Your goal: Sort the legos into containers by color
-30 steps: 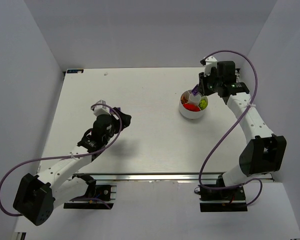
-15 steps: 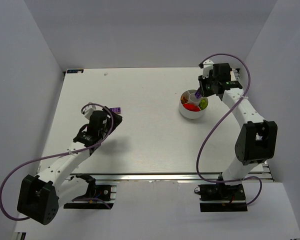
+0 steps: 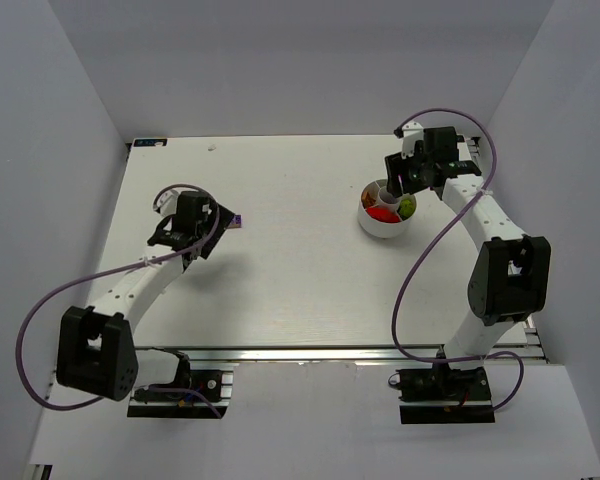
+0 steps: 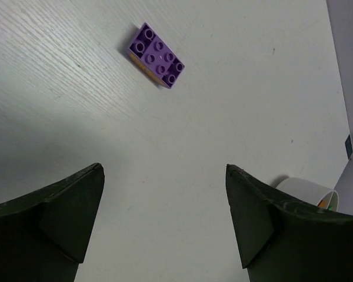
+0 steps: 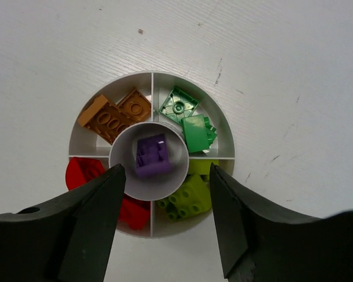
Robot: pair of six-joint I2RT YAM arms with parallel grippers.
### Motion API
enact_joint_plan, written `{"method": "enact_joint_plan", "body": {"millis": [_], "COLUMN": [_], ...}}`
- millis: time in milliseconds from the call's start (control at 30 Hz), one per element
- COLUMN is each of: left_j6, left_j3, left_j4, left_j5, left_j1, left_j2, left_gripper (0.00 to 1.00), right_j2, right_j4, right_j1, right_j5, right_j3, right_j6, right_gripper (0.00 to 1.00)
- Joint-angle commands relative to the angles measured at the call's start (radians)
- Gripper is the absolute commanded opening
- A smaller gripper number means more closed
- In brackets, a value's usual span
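One purple lego [image 4: 156,54] lies flat on the table, ahead of my left gripper [image 4: 163,170], which is open and empty and hangs a short way back from it. From above, this brick [image 3: 234,219] sits just right of the left gripper [image 3: 213,220]. My right gripper [image 5: 166,167] hovers open over the round white divided bowl [image 5: 152,74]. A purple brick [image 5: 151,155] rests in the bowl's central cup. The wedges hold orange [image 5: 115,114], green [image 5: 188,120], yellow-green [image 5: 188,200] and red [image 5: 85,173] legos.
The bowl [image 3: 384,229] stands at the table's back right, under the right gripper [image 3: 395,182]. White walls close in the table on the left, back and right. The bowl's rim [image 4: 306,188] shows at the right edge of the left wrist view.
The right gripper has opened and the purple brick it held now lies in the central cup. The left arm has drawn back to the left, opening wider and uncovering the purple brick on the table.
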Motion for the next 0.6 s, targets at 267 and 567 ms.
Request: {"method": "enact_joint_plan", "body": {"millis": [267, 567], "left_j6": [0.224, 0.264], "left_j3": [0.390, 0.610], "left_j4": [-0.260, -0.442], "left_j5": [0.008, -0.003], "left_j1": [0.042, 0.046], "left_j2": [0.341, 0.564], "left_gripper": [0.91, 0.95], "right_j2": [-0.156, -0.161], "right_j4": [-0.078, -0.204], "right_j1": [-0.115, -0.118], "right_j5": [-0.666, -0.921], "right_j3": [0.032, 0.025], "right_j6": [-0.315, -0.417], "right_gripper": [0.89, 0.49]}}
